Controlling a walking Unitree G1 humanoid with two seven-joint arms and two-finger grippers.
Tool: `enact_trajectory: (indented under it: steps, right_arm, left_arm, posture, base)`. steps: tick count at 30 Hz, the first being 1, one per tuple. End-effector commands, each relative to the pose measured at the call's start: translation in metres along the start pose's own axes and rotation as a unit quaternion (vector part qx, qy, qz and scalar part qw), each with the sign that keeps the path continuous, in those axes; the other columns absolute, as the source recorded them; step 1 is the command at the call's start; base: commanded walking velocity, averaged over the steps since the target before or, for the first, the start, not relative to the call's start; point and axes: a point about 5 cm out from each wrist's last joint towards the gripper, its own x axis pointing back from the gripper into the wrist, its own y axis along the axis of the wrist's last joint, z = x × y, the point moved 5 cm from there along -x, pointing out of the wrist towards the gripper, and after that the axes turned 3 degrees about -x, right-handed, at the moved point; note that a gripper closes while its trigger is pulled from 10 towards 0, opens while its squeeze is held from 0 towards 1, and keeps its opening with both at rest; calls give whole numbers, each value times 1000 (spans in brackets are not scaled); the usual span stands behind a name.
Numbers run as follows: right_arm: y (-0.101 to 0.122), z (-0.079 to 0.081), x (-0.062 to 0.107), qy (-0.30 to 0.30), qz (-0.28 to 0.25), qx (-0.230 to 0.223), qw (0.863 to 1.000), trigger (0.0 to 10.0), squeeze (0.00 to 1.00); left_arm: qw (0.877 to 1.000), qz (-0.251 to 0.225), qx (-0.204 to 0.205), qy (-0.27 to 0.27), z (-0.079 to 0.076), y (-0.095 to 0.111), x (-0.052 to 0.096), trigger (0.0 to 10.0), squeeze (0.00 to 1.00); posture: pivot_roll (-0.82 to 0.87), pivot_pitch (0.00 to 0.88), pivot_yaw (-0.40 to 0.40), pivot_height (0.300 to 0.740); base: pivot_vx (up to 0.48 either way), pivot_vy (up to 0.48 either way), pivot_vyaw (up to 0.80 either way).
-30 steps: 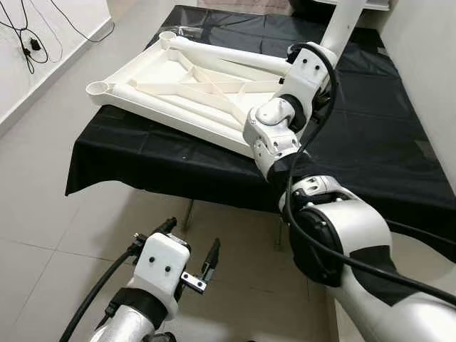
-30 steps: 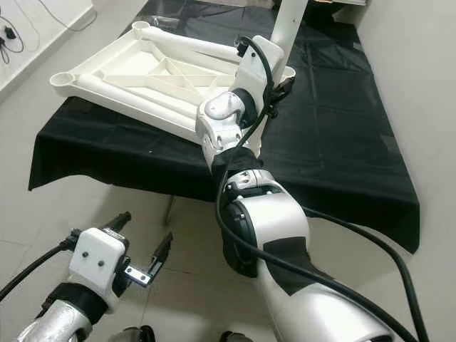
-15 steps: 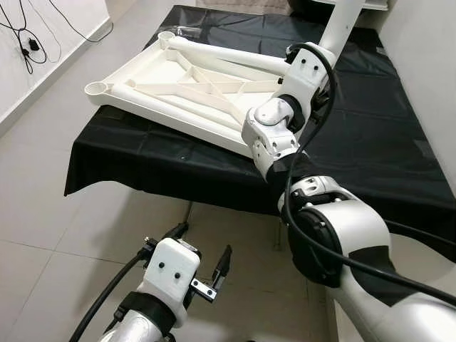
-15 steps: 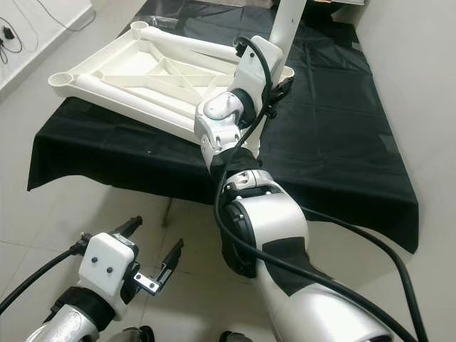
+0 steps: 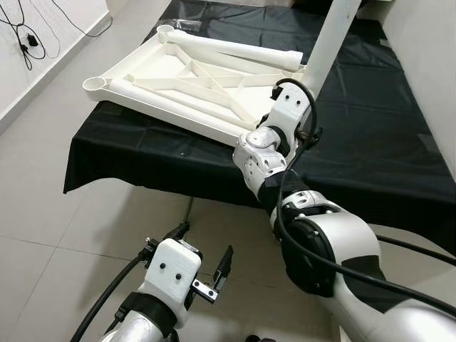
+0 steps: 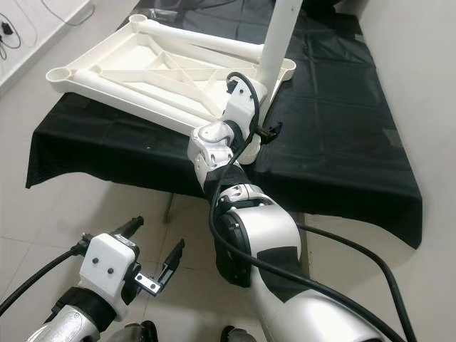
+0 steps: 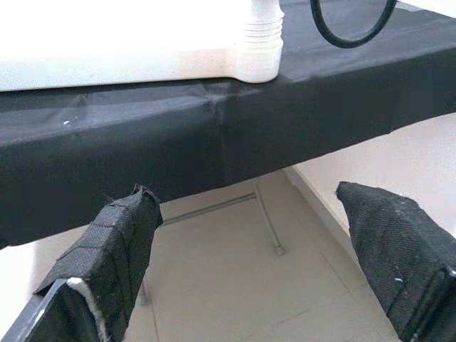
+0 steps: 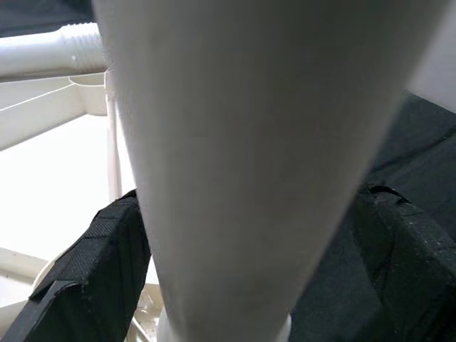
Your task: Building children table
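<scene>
On our left side, our left tool (image 5: 201,267) is held out over the pale tiled floor (image 5: 43,214), in front of the table with the black cloth (image 5: 370,142) and a little above the height of its top, and its two black fingers (image 7: 107,249) are spread wide apart with nothing between them. It is idle and well apart from the work. Up on the table lies the white plastic children's table top (image 5: 178,78), flipped upside down so we see the ribs underneath. It is a long flat piece, and its long side runs from the far left of the table toward the near right. One round socket (image 5: 95,85) at its left corner is open and has no leg in it yet. A white plastic leg tube lying flat (image 5: 235,51) rests along the far side of the top, with its long axis running left to right. Further right, at the near right corner of the top, stands the upright white plastic leg (image 5: 329,35). Its long axis points almost straight up, leaning a little to the right, with its bottom end at the corner socket. Our right tool (image 8: 249,285) is right there, with one padded finger on each side of this leg, low down near the socket. We cannot tell if the fingers squeeze it or just sit beside it. Our right arm is much the nearer one. We think the leg must next be screwed in by turning it about its own long axis.
</scene>
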Motion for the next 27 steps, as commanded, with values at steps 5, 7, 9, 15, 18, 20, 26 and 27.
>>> enact_trajectory:
  steps: [5, 7, 9, 15, 18, 20, 26, 27]
  right_arm:
    - [-5, 7, 6, 22, 17, -7, 1000, 10000, 0]
    - [-6, 10, 7, 34, 17, -7, 999, 10000, 0]
    - [-9, 17, 9, 69, 19, -7, 997, 10000, 0]
    - [-20, 22, 13, 108, 31, 0, 994, 10000, 0]
    - [-23, 20, 12, 108, 27, 9, 994, 10000, 0]
    - [-23, 20, 12, 108, 27, 9, 994, 10000, 0]
    - [-27, 14, 7, 104, 29, 11, 994, 10000, 0]
    - [-27, 14, 7, 104, 29, 11, 994, 10000, 0]
  left_arm:
    - [1000, 11, 4, -5, -4, -6, 1, 10000, 0]
    - [1000, 11, 4, -4, -4, -6, 1, 10000, 0]
    - [1000, 12, 2, -3, -2, -6, 1, 10000, 0]
    - [1000, 12, 1, -1, 0, -8, -1, 10000, 0]
    - [1000, 10, 2, -1, -1, -8, -2, 10000, 0]
    - [1000, 10, 2, -1, -1, -8, -2, 10000, 0]
    - [1000, 10, 0, 0, 1, -8, -2, 10000, 0]
    - [1000, 10, 0, 0, 1, -8, -2, 10000, 0]
  posture:
    - [127, 219, -69, 740]
    - [126, 220, -67, 740]
    - [125, 220, -65, 740]
    - [111, 213, -58, 740]
    - [112, 212, -59, 740]
    - [112, 212, -59, 740]
    - [112, 209, -57, 740]
    - [112, 209, -57, 740]
  base:
    - [0, 0, 0]
    - [0, 0, 0]
    - [0, 0, 0]
    - [0, 0, 0]
    - [0, 0, 0]
    - [0, 0, 0]
    - [0, 0, 0]
    - [0, 0, 0]
